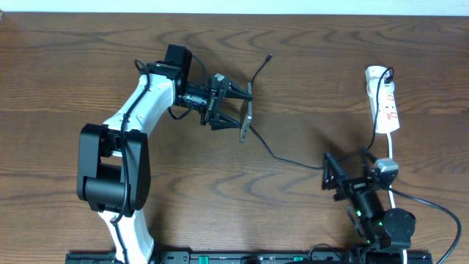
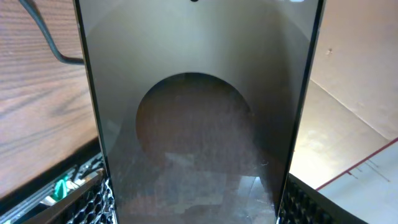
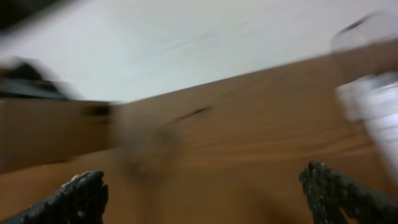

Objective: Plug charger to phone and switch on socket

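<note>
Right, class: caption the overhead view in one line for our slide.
Left gripper holds the phone on edge by the charger cable; right gripper open, below the power strip.

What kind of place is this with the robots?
Probably a robot lab workbench: a wooden table, a white left arm holding a phone, a dark right arm, and a power strip.

Your right wrist camera gives you a smeared picture. The right gripper (image 3: 208, 198) stands wide open: its dark, textured fingertips (image 3: 81, 200) sit in the two bottom corners with nothing between them, over the brown wooden table (image 3: 249, 162). A blurred white shape at the right edge looks like the power strip (image 3: 373, 115). A thin dark streak (image 3: 193, 113) lies further back, too blurred to name. Beyond the table's far edge you see a pale wall (image 3: 199, 43).
</note>
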Motion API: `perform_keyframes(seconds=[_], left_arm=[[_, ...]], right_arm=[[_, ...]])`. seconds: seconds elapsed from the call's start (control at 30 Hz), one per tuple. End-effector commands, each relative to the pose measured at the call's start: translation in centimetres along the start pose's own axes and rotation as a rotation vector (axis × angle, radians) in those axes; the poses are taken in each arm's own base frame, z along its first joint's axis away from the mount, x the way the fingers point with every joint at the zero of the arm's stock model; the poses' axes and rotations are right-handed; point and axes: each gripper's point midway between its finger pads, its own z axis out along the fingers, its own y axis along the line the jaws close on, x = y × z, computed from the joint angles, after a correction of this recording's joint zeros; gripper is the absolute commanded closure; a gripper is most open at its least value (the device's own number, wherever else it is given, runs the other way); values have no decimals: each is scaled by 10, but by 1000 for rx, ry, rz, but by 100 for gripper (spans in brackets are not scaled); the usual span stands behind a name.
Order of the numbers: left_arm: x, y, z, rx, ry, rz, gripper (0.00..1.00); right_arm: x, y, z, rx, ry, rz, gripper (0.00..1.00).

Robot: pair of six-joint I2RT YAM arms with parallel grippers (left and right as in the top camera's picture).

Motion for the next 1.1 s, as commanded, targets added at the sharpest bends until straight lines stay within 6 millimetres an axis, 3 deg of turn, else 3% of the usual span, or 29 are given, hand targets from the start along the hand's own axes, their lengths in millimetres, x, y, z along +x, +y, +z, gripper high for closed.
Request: perform_keyframes(seconds=[0.0,0.1,0.13,0.17,0.27,0.33,0.43,0.5,0.7,0.9,0.97,1.07], left_arm=[[22,-26,-7,107,84,20,28],[28,-32,-8,142,119,26,28],[28,-33,-8,144,122,26,28],[28,-33,-8,145,122,26,28],[29,-33,-9,147,126,15,28],[29,-34,-9,148,128,7,28],[29,-34,-9,146,131,-30,28],[28,-34,-9,147,131,-31,28],[28,-36,-9,151,132,-14,29],[28,-36,-9,150,131,-17,29],[28,-36,-9,150,132,-17,29],[28,-36,-9,150,131,-16,29]], right_arm=[[12,47,-7,-246,156,515,1],[-2,55,-9,-265,179,965,1],[-13,58,-10,-289,152,1023,1],[-19,61,-11,-314,131,1007,1],[-75,94,-33,-540,-51,810,1],[-111,108,-52,-634,-185,775,1],[-150,121,-70,-654,-287,736,1],[-167,137,-74,-593,-265,596,1],[-167,134,-64,-235,-17,346,1],[-138,103,-62,85,353,260,1],[-129,102,-61,115,475,284,1],[-125,120,-55,12,565,347,1]])
